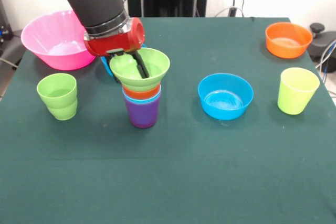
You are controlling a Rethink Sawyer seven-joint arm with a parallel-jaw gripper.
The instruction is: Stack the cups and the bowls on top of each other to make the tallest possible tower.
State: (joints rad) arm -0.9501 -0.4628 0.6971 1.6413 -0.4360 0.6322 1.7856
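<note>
The tower stands left of the table's centre: a purple cup (142, 115) at the base, a light blue cup (156, 96) and an orange cup (143, 93) nested in it, and the ridged green bowl (157, 62) on top, slightly tilted. My gripper (135, 66) comes down from the upper left and is open at the green bowl's far rim, one finger (142, 68) inside the bowl. A stepped green cup (58, 96) stands at the left, a yellow-green cup (297, 91) at the right. A blue bowl (226, 96) sits right of the tower, an orange bowl (287, 39) at the far right.
A large pink bowl (55, 40) stands at the far left corner, behind the arm. A bit of a second blue bowl (106, 65) shows behind the gripper and tower. The green tablecloth (173, 177) covers the table; cables and a black object lie past its right edge.
</note>
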